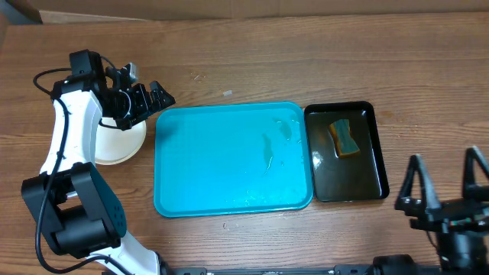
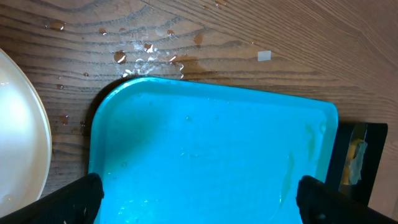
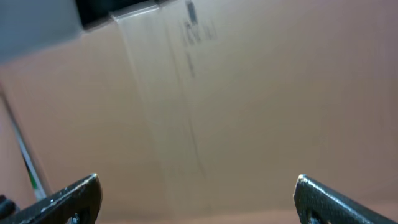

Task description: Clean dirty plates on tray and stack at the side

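The tray (image 1: 229,160) lies bare in the middle of the bench (image 1: 229,61), with only wet streaks on its blue floor. The plates (image 1: 114,145) sit piled off its left edge, just beside the rim, which is the side spot the job asks for. My arm covers part of the pile, so I cannot count how many are in it. I judge the stacking done or nearly so.

My left claw (image 1: 141,99) hangs above the far edge of that pile, spread as wide as it goes and holding nothing. It is angled down and across toward the tray, whose rounded corner fills my wrist view. Water drops (image 2: 146,56) spot the wood beyond that corner.

The sponge (image 1: 344,137) lies in the black tray (image 1: 374,153), which touches the blue tray's right side and keeps the wet thing off the wood.

My right claw (image 1: 443,187) is moving near the bench's front right, well apart from both trays. It is fully spread and empty, and tipped up so its camera sees only a blurred brown surface.
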Robot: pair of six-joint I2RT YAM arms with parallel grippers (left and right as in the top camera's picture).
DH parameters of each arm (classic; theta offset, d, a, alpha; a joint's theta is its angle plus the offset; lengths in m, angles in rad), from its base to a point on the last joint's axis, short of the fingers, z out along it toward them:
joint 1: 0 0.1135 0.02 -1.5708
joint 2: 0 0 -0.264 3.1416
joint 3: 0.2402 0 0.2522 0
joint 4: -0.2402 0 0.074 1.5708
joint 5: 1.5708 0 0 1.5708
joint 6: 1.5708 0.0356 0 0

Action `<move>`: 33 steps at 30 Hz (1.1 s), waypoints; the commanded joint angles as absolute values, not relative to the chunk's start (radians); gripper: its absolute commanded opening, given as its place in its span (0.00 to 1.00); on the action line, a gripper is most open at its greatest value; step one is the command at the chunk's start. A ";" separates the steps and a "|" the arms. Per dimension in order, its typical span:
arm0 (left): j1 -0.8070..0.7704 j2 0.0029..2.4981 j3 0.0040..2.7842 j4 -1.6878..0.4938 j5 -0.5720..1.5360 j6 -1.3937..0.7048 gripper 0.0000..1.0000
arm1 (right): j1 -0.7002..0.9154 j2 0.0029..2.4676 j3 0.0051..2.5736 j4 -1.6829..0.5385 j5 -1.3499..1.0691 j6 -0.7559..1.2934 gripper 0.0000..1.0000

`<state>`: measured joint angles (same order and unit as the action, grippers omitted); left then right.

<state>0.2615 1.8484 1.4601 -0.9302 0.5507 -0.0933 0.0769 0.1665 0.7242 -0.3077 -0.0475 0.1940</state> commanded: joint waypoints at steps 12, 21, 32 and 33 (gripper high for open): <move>0.258 1.844 1.454 -0.930 0.566 -0.067 1.00 | 0.070 0.003 0.147 0.278 -0.115 0.183 1.00; 0.258 1.844 1.454 -0.930 0.565 -0.067 1.00 | 0.070 0.003 0.017 0.282 -0.113 0.183 1.00; 0.258 1.844 1.454 -0.930 0.566 -0.067 1.00 | 0.071 0.003 0.008 0.011 -0.115 0.077 1.00; 0.258 1.844 1.454 -0.930 0.565 -0.067 0.99 | 0.072 0.003 0.007 -0.027 -0.115 0.054 1.00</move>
<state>0.2615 1.8481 1.4601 -0.9298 0.5503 -0.0933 0.0727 0.0147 0.0185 0.0135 -0.1081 0.1318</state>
